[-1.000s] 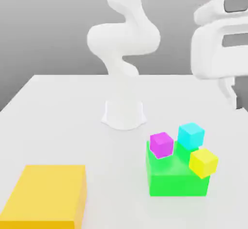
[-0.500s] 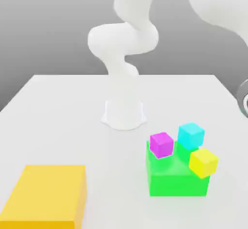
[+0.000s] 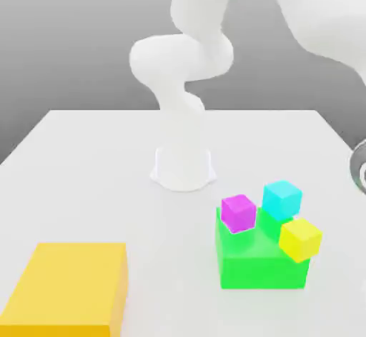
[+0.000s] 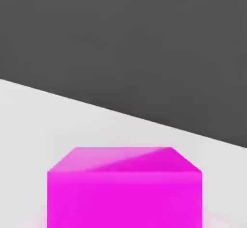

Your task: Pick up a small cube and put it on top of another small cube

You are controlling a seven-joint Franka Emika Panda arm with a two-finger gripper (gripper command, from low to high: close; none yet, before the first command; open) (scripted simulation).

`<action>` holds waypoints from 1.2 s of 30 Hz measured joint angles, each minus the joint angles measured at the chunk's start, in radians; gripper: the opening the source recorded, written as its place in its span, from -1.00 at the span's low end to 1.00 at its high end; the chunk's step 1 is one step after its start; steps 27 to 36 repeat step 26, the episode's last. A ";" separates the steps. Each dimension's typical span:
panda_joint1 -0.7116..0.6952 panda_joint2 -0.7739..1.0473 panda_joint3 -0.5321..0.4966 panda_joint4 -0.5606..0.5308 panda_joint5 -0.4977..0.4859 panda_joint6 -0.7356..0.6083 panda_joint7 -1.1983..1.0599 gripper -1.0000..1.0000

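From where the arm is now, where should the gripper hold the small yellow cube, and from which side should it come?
Judging by its pose, come from above and close on two opposite upright faces of the yellow cube. It sits at the green block's corner towards the exterior view's right, its top bare. The cyan cube stands close behind, so the faces turned away from it look safer, though the yellow cube seems slightly turned.

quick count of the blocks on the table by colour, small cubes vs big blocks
small magenta cubes: 2
small cyan cube: 1
small yellow cube: 1
big green block: 1
big yellow block: 1
total: 6 (4 small cubes, 2 big blocks)
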State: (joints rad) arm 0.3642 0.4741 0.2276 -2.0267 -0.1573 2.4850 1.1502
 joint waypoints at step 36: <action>-0.117 -0.528 0.029 -0.595 0.185 0.083 -0.706 1.00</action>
